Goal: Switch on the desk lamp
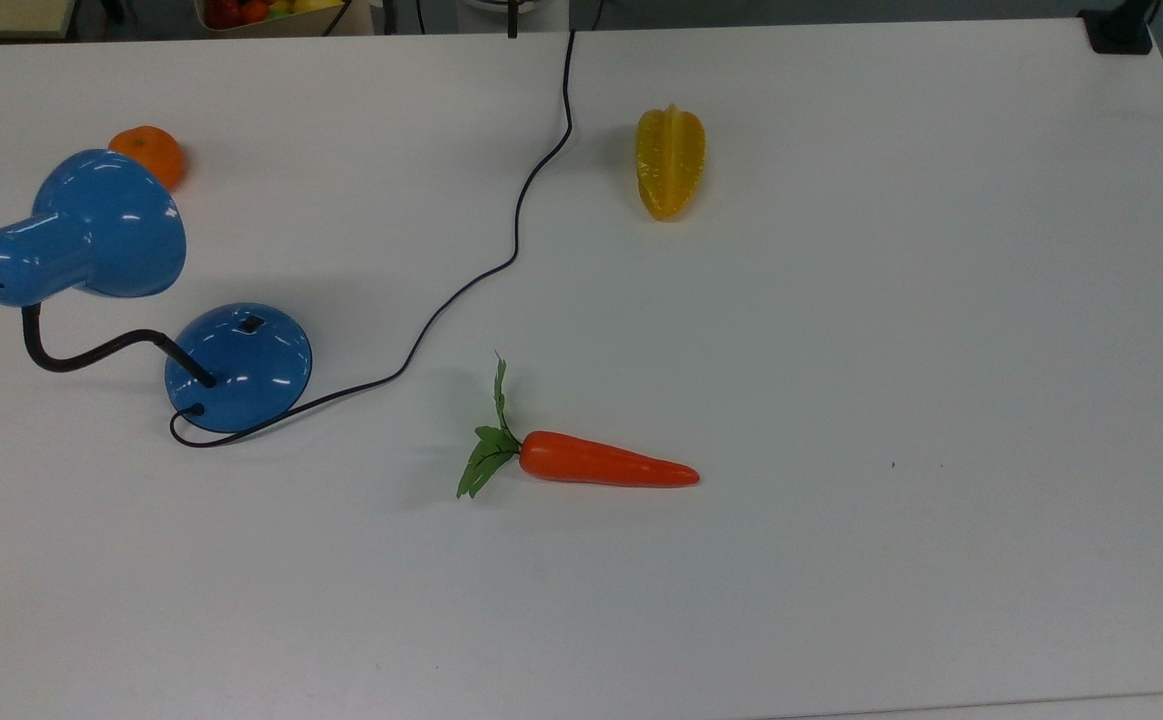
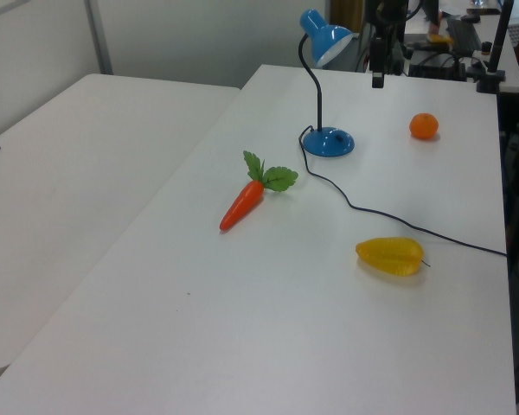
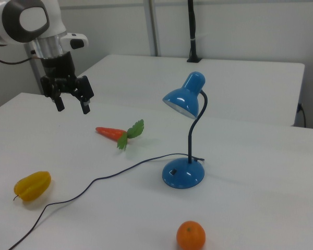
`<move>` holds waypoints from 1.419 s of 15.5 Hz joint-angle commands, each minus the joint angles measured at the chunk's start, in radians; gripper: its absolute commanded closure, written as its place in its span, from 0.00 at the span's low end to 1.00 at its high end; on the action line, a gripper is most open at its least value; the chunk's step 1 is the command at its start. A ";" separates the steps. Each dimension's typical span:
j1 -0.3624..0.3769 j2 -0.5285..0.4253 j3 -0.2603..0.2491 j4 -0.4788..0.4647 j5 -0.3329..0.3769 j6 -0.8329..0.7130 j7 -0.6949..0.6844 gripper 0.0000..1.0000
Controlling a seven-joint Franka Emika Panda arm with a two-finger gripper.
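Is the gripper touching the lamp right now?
No, the open gripper hangs above the table, well off to the right view's left of the lamp.

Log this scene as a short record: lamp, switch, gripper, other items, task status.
lamp: desk lamp upright on the white table, shade unlit
switch: small black switch on the blue base, untouched
gripper: gripper open, hanging in the air above the table, far to the right view's left of the lamp
other items: carrot, starfruit, orange, cord trailing across the table
task status: not yet begun
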 commanded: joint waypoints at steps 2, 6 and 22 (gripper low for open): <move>0.007 0.003 -0.003 0.009 -0.012 -0.024 -0.021 0.15; 0.007 0.003 -0.003 0.009 -0.012 -0.022 -0.021 0.67; -0.097 0.003 -0.004 -0.122 -0.009 0.162 0.016 1.00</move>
